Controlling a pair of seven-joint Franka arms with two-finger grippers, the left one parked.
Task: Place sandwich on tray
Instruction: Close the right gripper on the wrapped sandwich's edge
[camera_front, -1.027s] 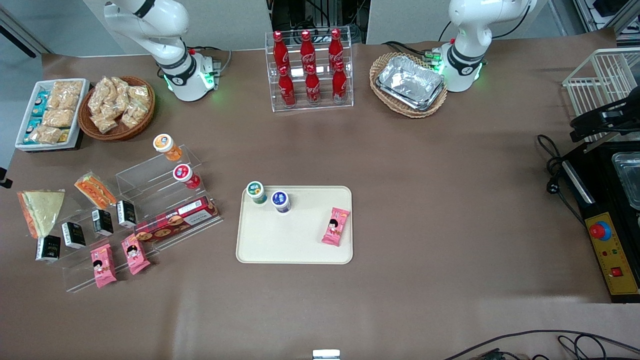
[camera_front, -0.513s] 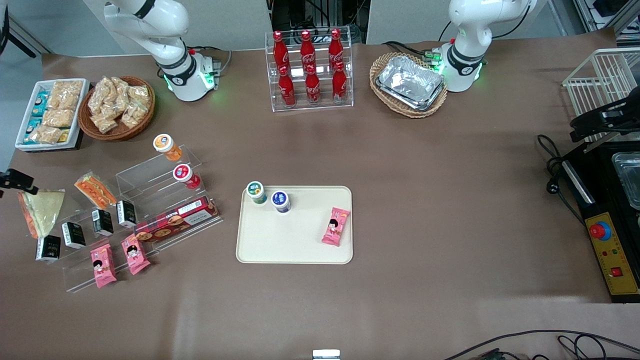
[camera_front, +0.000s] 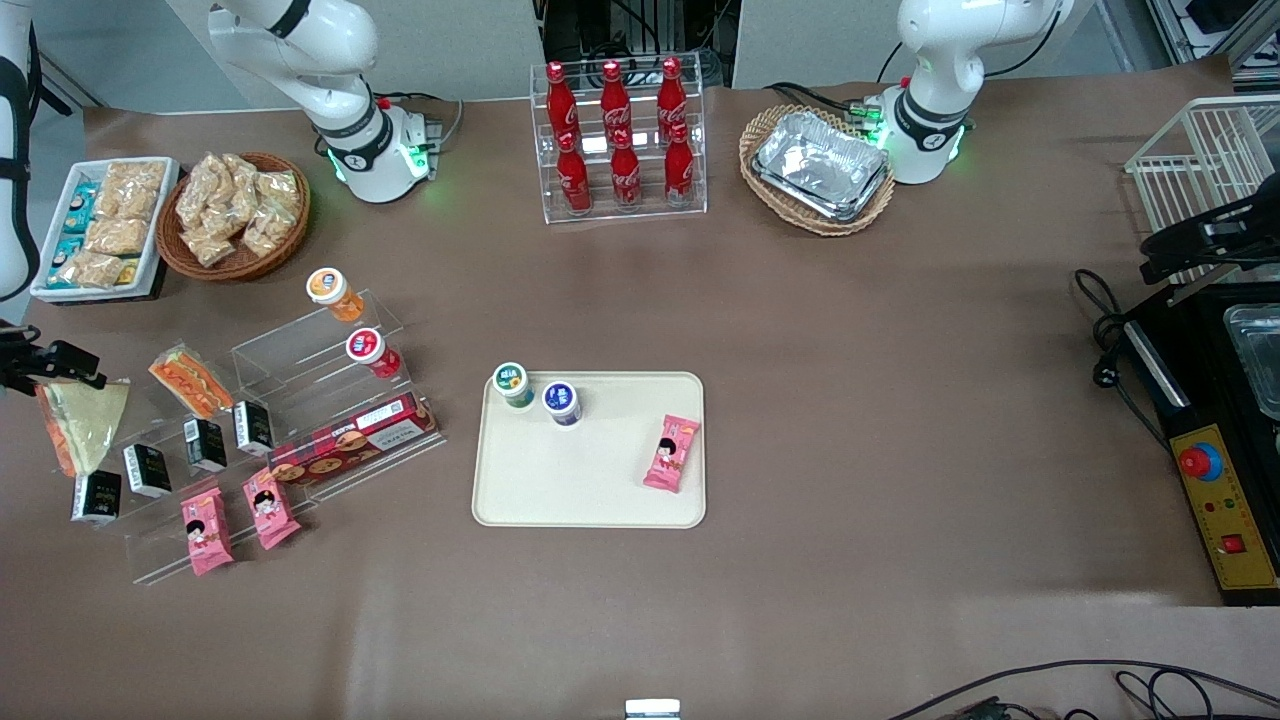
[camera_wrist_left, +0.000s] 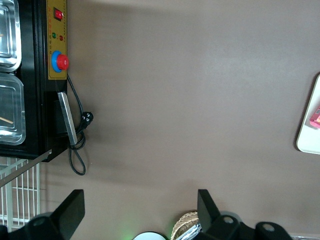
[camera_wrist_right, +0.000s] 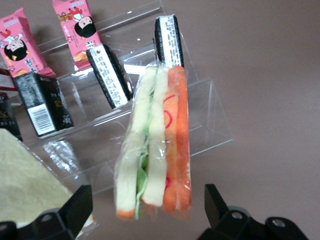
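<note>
A robotics lab dressed as a mock snack shop is shown. Two white robot arm bases (camera_front: 375, 150) are bolted to a brown-covered desk (camera_front: 850, 400), with loose cables (camera_front: 1100, 340) and an emergency-stop box (camera_front: 1215, 490) alongside. Cola bottles (camera_front: 615, 135) and packaged snacks (camera_front: 205, 530) are displayed on clear acrylic racks (camera_front: 300, 370).
</note>
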